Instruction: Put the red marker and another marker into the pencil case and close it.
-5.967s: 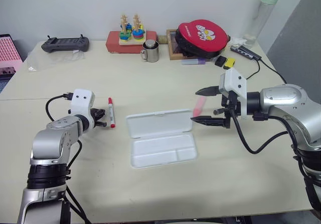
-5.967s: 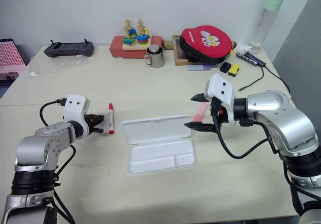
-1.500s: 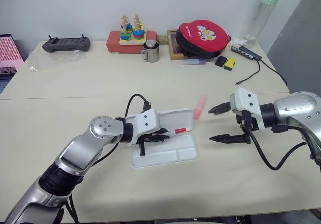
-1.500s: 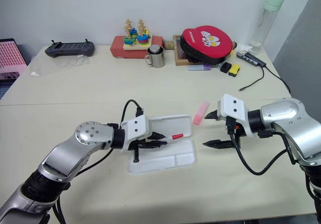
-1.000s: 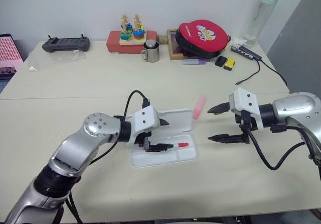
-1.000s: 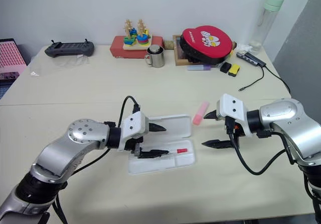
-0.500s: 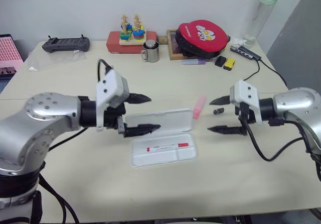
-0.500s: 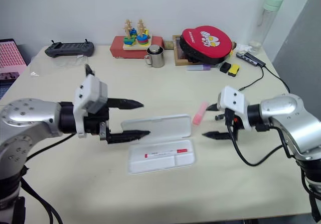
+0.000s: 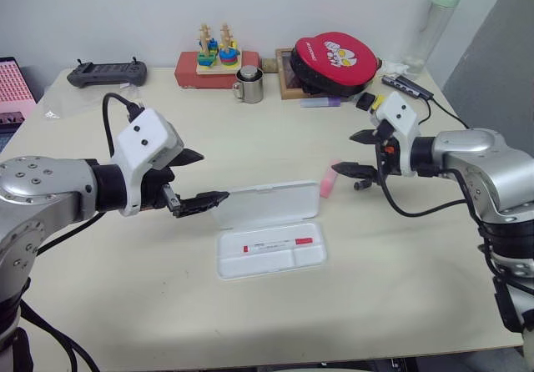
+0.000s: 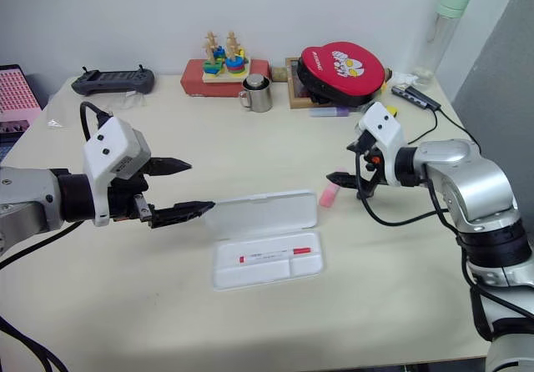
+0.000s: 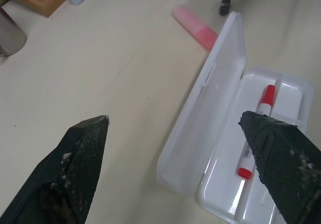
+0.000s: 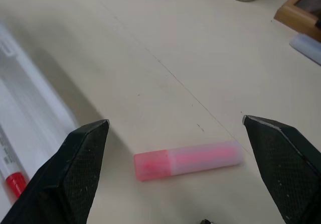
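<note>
Red marker (image 9: 270, 244): lies lengthwise in open pencil case (image 9: 271, 251), cap toward robot's right
Left gripper (image 9: 195, 178), right gripper (image 9: 360, 153): jaws spread wide, empty

Along the top of the desk (image 9: 250, 314) stand a black controller (image 9: 106, 72), a wooden stacking toy (image 9: 216, 45), a metal mug (image 9: 249, 85), a round red case (image 9: 336, 54) and, upper right, a clear bottle (image 9: 434, 22).

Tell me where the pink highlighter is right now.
The pink highlighter lies on the table just off the right end of the open pencil case, right in front of the open right gripper.
</note>
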